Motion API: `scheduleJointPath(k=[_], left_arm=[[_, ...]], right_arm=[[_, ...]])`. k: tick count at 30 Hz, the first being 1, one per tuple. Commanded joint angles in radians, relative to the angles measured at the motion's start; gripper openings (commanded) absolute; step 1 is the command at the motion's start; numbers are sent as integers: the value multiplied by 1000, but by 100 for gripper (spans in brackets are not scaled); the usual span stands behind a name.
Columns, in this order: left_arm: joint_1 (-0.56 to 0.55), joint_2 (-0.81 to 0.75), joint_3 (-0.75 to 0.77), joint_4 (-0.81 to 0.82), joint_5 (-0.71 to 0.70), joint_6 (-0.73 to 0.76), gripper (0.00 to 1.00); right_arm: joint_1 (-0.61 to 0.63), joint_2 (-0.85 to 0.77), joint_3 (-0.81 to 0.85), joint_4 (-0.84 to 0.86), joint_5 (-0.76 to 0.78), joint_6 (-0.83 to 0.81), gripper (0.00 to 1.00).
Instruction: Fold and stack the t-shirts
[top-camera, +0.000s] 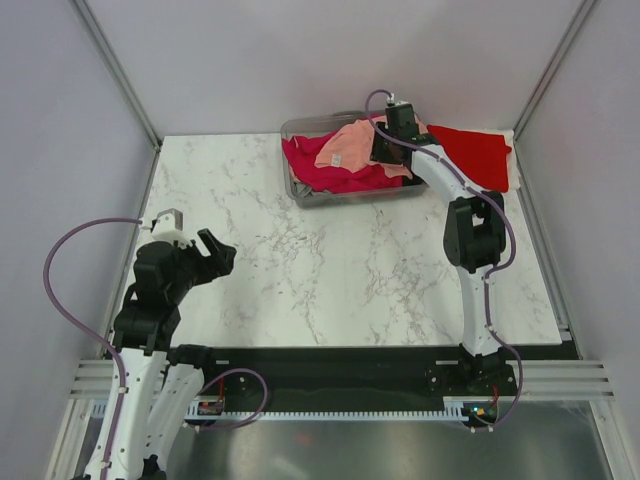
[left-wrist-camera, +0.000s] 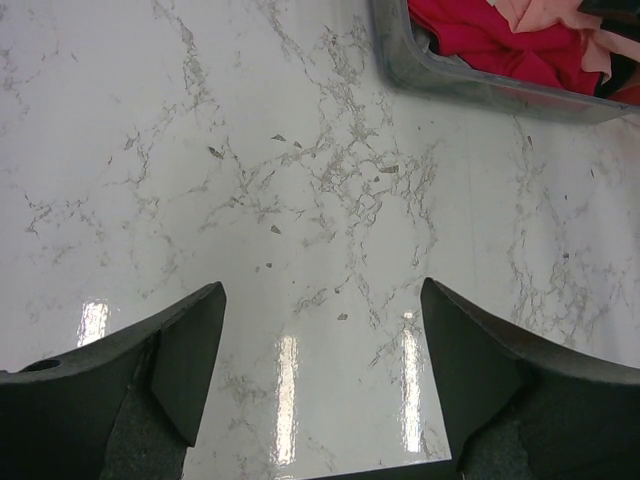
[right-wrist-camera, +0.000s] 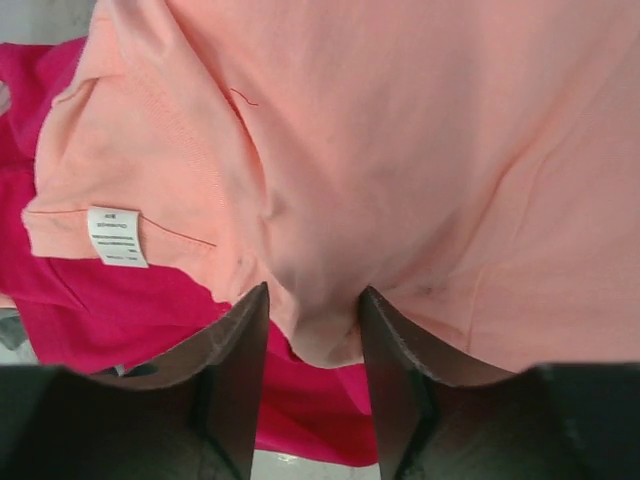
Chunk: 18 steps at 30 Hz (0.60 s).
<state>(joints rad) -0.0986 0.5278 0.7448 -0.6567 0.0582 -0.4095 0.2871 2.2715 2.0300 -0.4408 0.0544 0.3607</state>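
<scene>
1. Currently the clear grey plastic bin (top-camera: 292, 182) stands at the far side of the marble counter (top-camera: 330, 270).
2. It holds a crumpled magenta t-shirt (top-camera: 330, 175), with a salmon pink t-shirt (top-camera: 345, 145) heaped on top, its white label (right-wrist-camera: 117, 237) showing.
3. A bright red t-shirt (top-camera: 475, 155) lies outside the bin, just beside its right end.
4. Reaching into the bin, the right end effector (right-wrist-camera: 312, 295) is closing on a fold of the salmon pink t-shirt.
5. The left end effector (left-wrist-camera: 320, 300) hangs released, fingers wide apart, over bare counter well apart from the bin.
</scene>
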Motion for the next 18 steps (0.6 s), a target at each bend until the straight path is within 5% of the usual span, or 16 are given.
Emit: scheduleJointPath(k=[1, 5, 13, 18], left_arm=[[-3, -8, -4, 15, 2, -8, 86], [-4, -8, -5, 14, 5, -6, 86], [-3, -15, -5, 14, -6, -9, 86], [-3, -15, -7, 14, -9, -9, 86]], right_arm=[[-2, -10, 58, -3, 48, -25, 44], [0, -18, 62, -16, 56, -40, 1], [3, -147, 70, -27, 7, -69, 0], [21, -397, 122, -73, 25, -62, 0]])
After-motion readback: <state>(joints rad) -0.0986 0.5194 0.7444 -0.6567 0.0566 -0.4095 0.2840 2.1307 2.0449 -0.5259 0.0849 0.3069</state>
